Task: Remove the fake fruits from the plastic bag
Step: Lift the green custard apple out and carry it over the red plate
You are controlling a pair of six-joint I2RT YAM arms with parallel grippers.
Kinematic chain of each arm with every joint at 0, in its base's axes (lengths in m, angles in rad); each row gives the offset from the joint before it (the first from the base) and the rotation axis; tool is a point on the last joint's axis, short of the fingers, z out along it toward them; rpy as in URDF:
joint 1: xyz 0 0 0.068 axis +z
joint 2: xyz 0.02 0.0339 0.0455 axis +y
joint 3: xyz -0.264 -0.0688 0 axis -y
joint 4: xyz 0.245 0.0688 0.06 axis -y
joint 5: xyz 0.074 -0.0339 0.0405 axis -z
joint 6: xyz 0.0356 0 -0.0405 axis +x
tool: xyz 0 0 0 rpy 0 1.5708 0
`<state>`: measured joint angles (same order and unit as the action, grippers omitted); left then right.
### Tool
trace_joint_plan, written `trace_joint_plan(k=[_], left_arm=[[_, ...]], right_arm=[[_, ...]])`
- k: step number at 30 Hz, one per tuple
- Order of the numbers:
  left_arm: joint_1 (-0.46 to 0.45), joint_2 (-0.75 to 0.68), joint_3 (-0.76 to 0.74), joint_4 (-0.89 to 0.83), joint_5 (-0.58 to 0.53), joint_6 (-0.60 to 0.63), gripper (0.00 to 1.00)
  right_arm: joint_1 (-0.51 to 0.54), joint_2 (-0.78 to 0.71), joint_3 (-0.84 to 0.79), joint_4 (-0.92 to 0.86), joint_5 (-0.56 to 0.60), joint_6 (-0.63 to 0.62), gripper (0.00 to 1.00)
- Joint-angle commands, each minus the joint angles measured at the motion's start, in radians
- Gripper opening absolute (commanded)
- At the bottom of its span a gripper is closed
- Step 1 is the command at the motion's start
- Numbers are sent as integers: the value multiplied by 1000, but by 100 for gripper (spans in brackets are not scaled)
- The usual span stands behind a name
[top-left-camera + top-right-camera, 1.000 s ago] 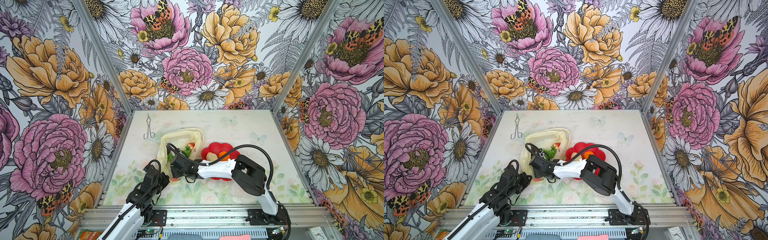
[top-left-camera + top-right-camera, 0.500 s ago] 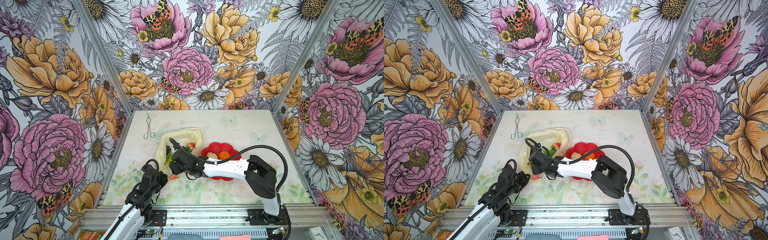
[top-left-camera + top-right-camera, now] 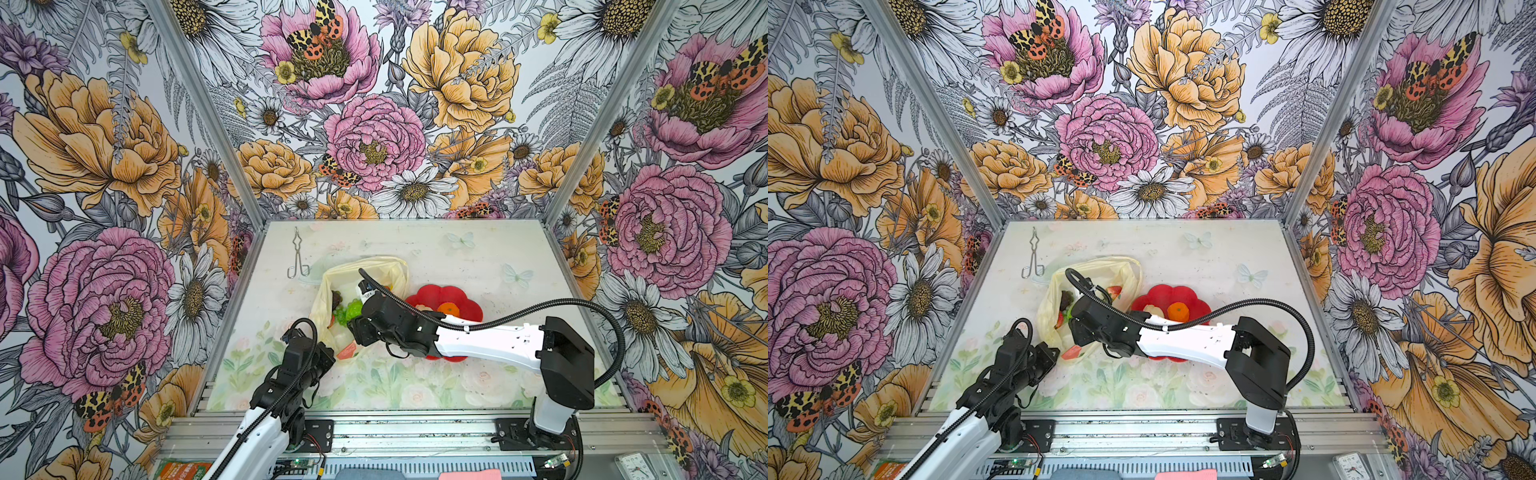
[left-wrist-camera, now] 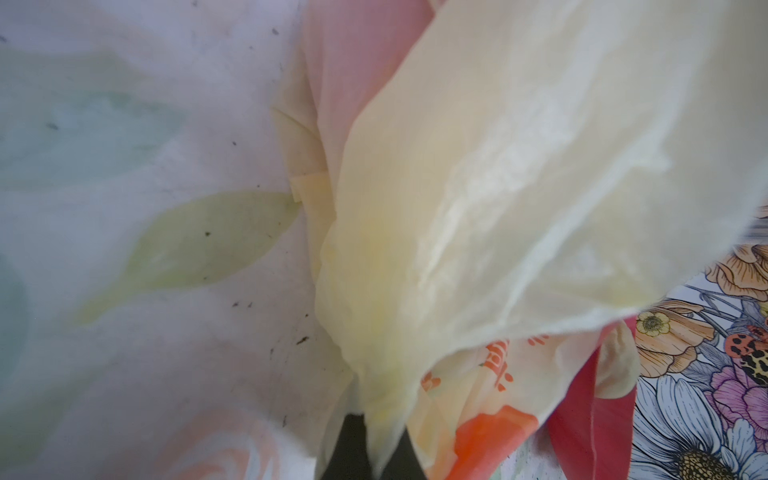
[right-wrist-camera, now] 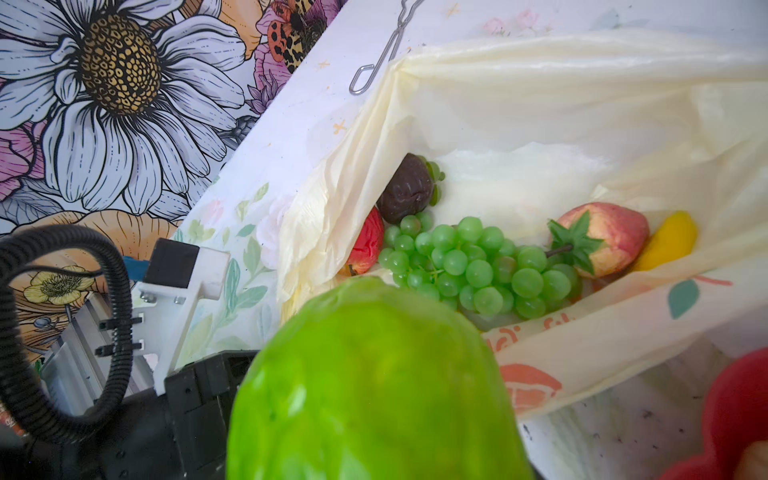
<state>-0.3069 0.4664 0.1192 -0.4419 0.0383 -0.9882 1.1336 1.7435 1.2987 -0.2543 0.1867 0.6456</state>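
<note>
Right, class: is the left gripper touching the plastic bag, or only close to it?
Touching. In the left wrist view, the plastic bag is gathered into a bunch and pinched between the black fingers of the left gripper.

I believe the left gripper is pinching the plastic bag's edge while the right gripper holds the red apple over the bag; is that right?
Not quite: the right gripper holds the green round fruit, not the red apple, which lies inside the plastic bag, as the right wrist view shows. The left gripper does pinch the bag's edge.
</note>
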Motion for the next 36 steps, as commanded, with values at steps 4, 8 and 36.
trace_joint_plan(k=[4, 8, 36], left_arm=[[12, -6, -8, -42, 18, 22, 3], [14, -6, -6, -43, 21, 26, 3], [22, -12, -11, -43, 30, 29, 3]], right_arm=[[4, -134, -70, -26, 57, -13, 58], [0, -192, -109, -77, 83, -9, 57], [-334, -608, -566, -368, 58, 109, 59]])
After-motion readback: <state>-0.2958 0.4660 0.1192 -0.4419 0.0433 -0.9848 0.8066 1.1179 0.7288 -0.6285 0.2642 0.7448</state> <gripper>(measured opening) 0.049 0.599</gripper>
